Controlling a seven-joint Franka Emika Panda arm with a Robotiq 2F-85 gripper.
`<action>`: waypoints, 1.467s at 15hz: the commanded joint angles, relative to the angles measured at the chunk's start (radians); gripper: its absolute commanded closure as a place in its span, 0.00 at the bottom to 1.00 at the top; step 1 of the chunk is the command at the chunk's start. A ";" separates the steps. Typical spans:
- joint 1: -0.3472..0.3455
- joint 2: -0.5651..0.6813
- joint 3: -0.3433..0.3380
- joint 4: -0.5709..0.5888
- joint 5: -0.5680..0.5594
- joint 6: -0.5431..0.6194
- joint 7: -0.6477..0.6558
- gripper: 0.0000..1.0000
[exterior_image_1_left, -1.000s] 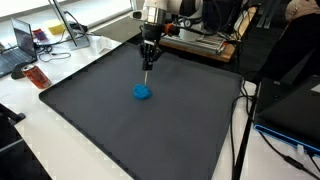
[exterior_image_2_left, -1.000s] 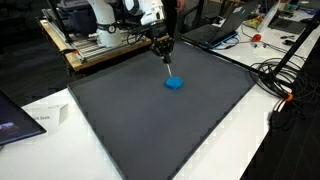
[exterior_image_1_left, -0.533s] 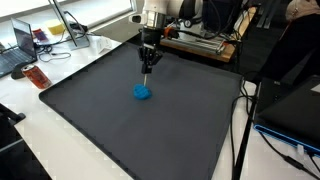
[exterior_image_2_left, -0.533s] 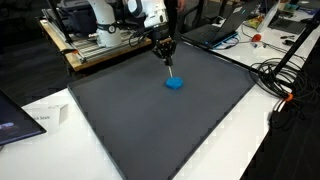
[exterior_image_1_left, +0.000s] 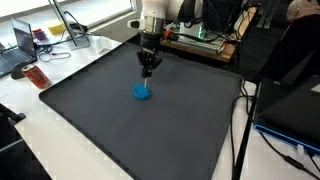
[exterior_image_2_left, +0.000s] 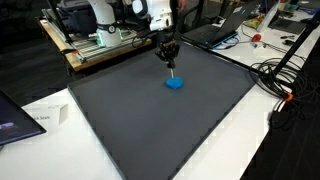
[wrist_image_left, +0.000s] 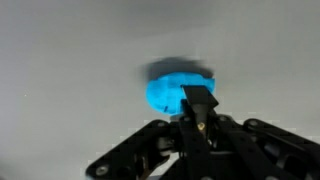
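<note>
gripper (exterior_image_2_left: 171, 54) squeezes a thin stick (exterior_image_2_left: 173, 72) over the blue lump (exterior_image_2_left: 175, 84); a loose stick could tip and miss it.

Dark mat (exterior_image_1_left: 150, 135): open passage near, left and right of the blue lump (exterior_image_1_left: 143, 93). Above the lump: gripper (exterior_image_1_left: 147, 73). Far edge: wooden frame (exterior_image_1_left: 200, 42) with equipment, blocking. Right edge: cable (exterior_image_1_left: 240, 130). Left, off the mat: red object (exterior_image_1_left: 36, 76).

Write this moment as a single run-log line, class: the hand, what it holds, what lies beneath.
hand: shut on thin stick | stick tip: over blue lump, contact unclear | lump: on dark mat
</note>
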 joint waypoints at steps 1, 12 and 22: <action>0.025 0.049 -0.013 0.066 -0.002 -0.057 0.019 0.97; -0.045 0.139 0.059 0.217 -0.043 -0.238 0.053 0.97; -0.040 0.041 0.061 0.221 -0.163 -0.433 0.192 0.97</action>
